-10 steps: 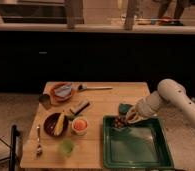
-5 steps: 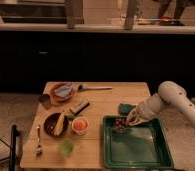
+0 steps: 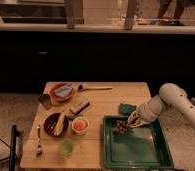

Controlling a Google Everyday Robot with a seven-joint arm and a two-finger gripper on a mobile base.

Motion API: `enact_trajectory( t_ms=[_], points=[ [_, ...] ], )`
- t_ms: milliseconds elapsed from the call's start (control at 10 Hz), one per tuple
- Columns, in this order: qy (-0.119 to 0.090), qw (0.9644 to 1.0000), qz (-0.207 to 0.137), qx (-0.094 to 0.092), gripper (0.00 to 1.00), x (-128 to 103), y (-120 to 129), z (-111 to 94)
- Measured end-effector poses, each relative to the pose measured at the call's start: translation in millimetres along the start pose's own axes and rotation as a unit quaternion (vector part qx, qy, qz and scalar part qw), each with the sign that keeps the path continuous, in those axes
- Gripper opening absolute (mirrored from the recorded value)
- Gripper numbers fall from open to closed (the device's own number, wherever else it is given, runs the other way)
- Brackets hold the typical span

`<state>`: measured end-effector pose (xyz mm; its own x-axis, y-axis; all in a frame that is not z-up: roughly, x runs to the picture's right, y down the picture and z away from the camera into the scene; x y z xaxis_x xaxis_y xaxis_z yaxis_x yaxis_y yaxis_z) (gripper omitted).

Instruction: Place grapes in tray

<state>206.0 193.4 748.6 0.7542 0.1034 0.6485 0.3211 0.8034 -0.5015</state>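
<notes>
The claw [image 3: 131, 121] hangs over the dark-green tray [image 3: 161, 150] on the desk [image 3: 116, 97], with the grapes [image 3: 122, 126] at its tips; grip unclear.

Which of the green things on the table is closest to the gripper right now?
The tray: the gripper hangs over its upper left corner with the grapes. The green sponge sits just outside, the green cup far left.

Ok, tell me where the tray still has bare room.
The tray is bare across its middle and near side. Its far left corner is crowded: the grapes hang there at the pincer's tips. The sponge borders the far rim outside.
</notes>
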Motion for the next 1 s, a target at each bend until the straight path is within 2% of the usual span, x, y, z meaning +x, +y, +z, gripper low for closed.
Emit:
enact_trajectory(
  t_ms=[300,500,600,700,1000],
  points=[
    [-0.004,1.0000,0.001,-0.004,0.31,1,5,3],
    [-0.005,1.0000,0.004,-0.004,0.23,3,9,3],
    [-0.007,1.0000,0.004,-0.006,0.22,4,11,5],
    [-0.007,0.9999,0.004,-0.007,0.24,4,11,6],
    [-0.010,0.9999,0.007,-0.008,0.42,6,17,6]
  ],
)
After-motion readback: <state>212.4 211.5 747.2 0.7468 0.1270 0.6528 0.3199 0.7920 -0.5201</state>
